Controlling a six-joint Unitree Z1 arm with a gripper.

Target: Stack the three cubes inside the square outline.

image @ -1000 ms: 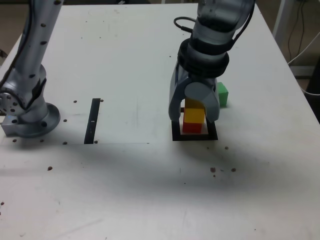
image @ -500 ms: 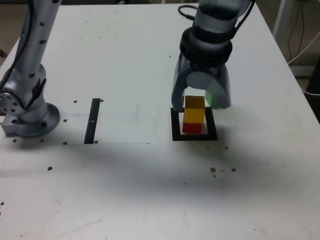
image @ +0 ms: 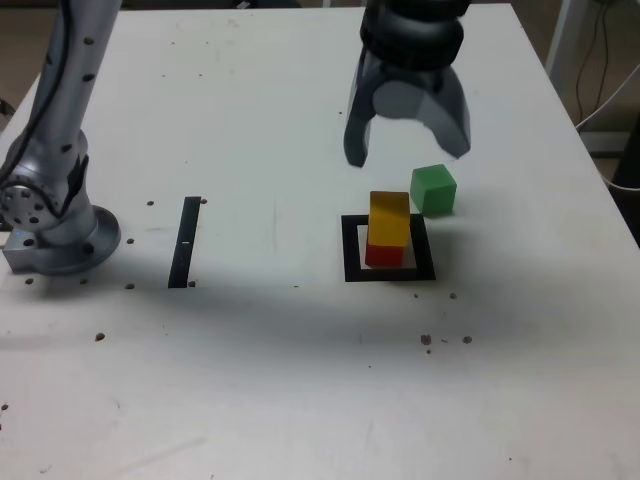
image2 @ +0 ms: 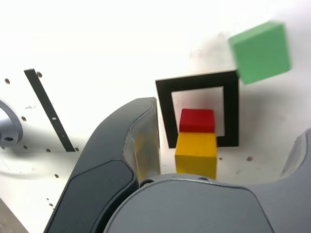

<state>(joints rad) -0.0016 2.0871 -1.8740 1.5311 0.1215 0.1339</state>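
Note:
A yellow cube [image: 389, 217] sits on a red cube [image: 384, 254] inside the black square outline [image: 350, 263]. The wrist view shows the same stack: yellow cube [image2: 196, 155], red cube [image2: 197, 120], square outline [image2: 165, 109]. The green cube [image: 433, 189] [image2: 260, 51] rests alone on the table just behind the outline, to the exterior view's right. My gripper [image: 408, 150] hangs open above and behind the stack, holding nothing and clear of the cubes. One dark finger [image2: 127, 160] fills much of the wrist view.
A narrow black strip [image: 186, 241] [image2: 47, 108] lies on the white table at the exterior view's left. The arm's grey base [image: 52, 215] stands at the far left edge. Small dark specks dot the table. Cables hang off the table's far right.
The gripper opened around the yellow cube, left it on the red one and rose up and back. The green cube, partly hidden behind the gripper before, is now in full view.

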